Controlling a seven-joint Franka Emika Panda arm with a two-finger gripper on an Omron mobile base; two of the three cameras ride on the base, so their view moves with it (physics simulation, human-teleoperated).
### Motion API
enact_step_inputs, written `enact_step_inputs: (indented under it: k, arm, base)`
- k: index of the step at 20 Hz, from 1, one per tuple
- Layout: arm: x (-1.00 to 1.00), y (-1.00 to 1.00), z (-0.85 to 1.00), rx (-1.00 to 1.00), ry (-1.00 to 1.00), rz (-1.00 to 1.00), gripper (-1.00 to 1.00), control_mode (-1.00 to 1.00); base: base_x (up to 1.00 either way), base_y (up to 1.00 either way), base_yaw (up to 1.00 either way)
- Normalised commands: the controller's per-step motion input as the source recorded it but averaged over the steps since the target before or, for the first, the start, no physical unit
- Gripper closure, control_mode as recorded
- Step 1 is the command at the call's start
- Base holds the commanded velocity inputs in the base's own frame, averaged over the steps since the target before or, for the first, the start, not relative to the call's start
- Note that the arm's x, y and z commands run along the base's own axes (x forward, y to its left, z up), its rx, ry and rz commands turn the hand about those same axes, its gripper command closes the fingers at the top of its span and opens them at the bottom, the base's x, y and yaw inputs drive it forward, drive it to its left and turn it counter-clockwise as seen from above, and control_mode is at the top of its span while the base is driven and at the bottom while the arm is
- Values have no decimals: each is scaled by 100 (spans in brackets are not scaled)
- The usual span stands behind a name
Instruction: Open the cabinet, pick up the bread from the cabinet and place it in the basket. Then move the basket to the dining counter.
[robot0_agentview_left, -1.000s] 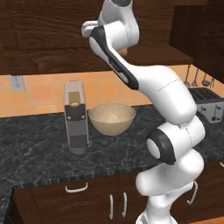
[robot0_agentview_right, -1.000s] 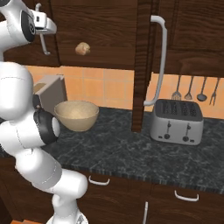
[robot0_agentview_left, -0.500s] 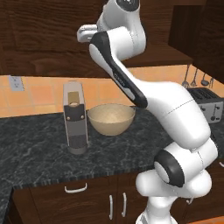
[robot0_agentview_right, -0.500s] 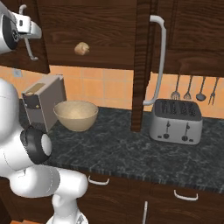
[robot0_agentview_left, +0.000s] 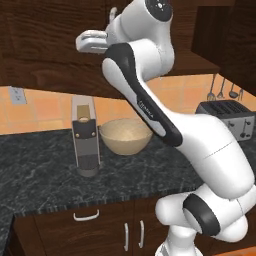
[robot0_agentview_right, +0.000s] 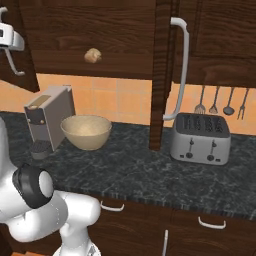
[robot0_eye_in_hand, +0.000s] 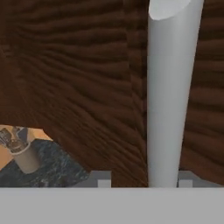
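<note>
A dark speckled stone tabletop (robot0_agentview_right: 130, 170) runs along the wall of this kitchen, with an orange tiled backsplash (robot0_agentview_right: 125, 102) behind it and low brown cabinets (robot0_agentview_right: 200, 230) with short silver pulls beneath. Above hangs the dark wood wall cabinet (robot0_agentview_right: 100, 30). Its doors stand swung out: one shows edge-on in the right base view, carrying a long silver bar handle (robot0_agentview_right: 181, 70). Inside, on the cabinet shelf, sits the bread (robot0_agentview_right: 92, 55), a small golden-tan roll, alone and well above the tabletop.

Down on the tabletop the basket (robot0_agentview_left: 126, 136), a wide tan bowl with a paler speckled inside, stands just beside a grey-and-black coffee machine (robot0_agentview_left: 84, 141), which is on its left as seen from the left base view. Further right, well apart from the basket, is a silver toaster (robot0_agentview_right: 201, 137), and kitchen utensils (robot0_agentview_right: 222, 102) hang on the wall above it. A wall socket (robot0_agentview_left: 17, 95) sits at the far left of the backsplash.

The white arm reaches high, its hand (robot0_eye_in_hand: 142, 179) up at the other open door. In the hand view the two fingertips stand either side of a silver bar handle (robot0_eye_in_hand: 168, 96), set a little apart from it rather than pressed on; the hand looks partly open, gripping nothing that I can make out.
</note>
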Motion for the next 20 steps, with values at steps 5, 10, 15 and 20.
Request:
enact_step_inputs:
  k: [5,10,15,20]
  arm:
    - [-100,100,-20,16,0,11,100,-100]
    - [-100,100,-28,15,-1,9,100,-100]
    - [-100,94,-12,23,0,9,100,-100]
    - [-84,-51,4,25,-7,2,100,-100]
  base:
    - [0,0,0]
    - [0,0,0]
    - [0,0,0]
    - [0,0,0]
